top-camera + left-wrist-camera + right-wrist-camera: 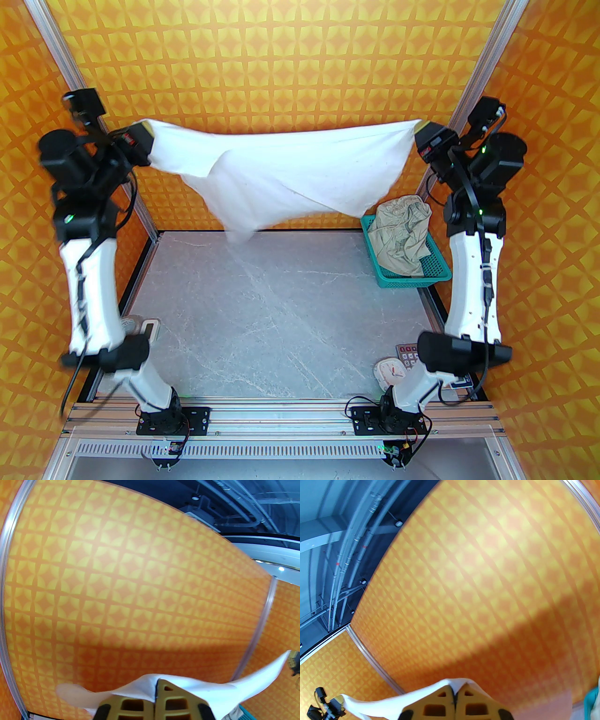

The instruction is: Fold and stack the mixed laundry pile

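Shirt [281,164] strung high between two thin pinches: watch for a slip.
Your left gripper [148,123] and right gripper [423,123] are each clamped tight on the shirt's top edge, stretching it above the table's [281,323] far side. The shorts [403,234] lie in the basket [438,277], far right. Spread the arms wider and a corner may pull free. Lower carelessly and the hanging fold could bunch or snag the basket.

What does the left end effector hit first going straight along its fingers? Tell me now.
Likely the orange patterned wall, straight ahead of the left end effector, which is shut on the white T-shirt. Nothing else lies between in the wrist view, though the gap is hard to judge.
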`<control>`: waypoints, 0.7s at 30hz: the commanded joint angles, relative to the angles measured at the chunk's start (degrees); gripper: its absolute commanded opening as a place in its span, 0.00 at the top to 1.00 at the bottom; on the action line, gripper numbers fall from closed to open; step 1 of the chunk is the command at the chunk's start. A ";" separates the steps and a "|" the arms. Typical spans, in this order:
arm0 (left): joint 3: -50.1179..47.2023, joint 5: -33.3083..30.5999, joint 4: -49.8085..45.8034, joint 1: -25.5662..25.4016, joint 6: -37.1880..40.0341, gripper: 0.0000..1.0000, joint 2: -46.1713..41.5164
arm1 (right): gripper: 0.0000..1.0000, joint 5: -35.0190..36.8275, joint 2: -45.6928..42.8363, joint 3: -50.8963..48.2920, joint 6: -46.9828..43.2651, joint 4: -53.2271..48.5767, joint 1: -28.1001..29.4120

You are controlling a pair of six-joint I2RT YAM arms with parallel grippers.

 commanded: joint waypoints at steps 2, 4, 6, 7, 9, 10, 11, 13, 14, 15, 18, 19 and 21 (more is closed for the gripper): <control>-24.59 3.11 -1.42 0.78 -0.27 1.00 -12.10 | 1.00 -1.11 -10.00 -27.05 -0.96 3.56 -0.62; -37.29 3.80 -1.92 0.73 -0.36 1.00 -18.59 | 1.00 0.24 -15.07 -39.87 -2.32 3.82 -0.62; -51.55 4.60 -0.89 0.46 -1.34 1.00 -24.47 | 1.00 -0.26 -18.47 -52.04 -3.72 5.04 -0.62; -58.43 5.27 -0.32 0.35 -2.12 1.00 -27.98 | 1.00 -0.02 -19.70 -57.26 -4.85 4.07 -0.62; -71.06 6.47 -1.28 0.17 -1.96 1.00 -32.90 | 1.00 0.38 -21.42 -67.03 -6.04 3.11 -0.62; -75.67 6.43 -1.87 0.16 -1.97 1.00 -34.80 | 1.00 0.00 -22.00 -70.97 -6.15 3.62 -0.61; -80.55 6.45 -2.64 0.16 -2.26 1.00 -36.82 | 1.00 -0.02 -22.50 -75.48 -6.64 3.52 -0.58; -88.22 5.95 -4.04 0.16 -3.60 1.00 -40.12 | 1.00 2.03 -22.95 -80.35 -8.68 -0.20 -0.56; -92.19 5.16 -5.03 0.15 -4.94 1.00 -41.64 | 1.00 3.96 -23.12 -81.65 -9.89 -2.25 -0.62; -94.77 4.48 -5.84 0.16 -6.15 0.98 -42.70 | 0.94 6.48 -23.37 -82.48 -11.03 -5.53 -0.62; -100.59 0.87 -7.46 -1.64 -10.84 0.48 -46.95 | 0.68 11.99 -25.61 -84.24 -13.03 -11.93 -0.71; -100.45 -0.12 -7.62 -2.60 -12.04 0.38 -47.93 | 0.61 12.83 -26.90 -84.15 -13.42 -13.78 -0.71; -97.92 -1.91 -10.47 -2.79 -11.91 0.36 -48.04 | 0.52 15.42 -30.05 -82.56 -14.46 -17.35 -0.71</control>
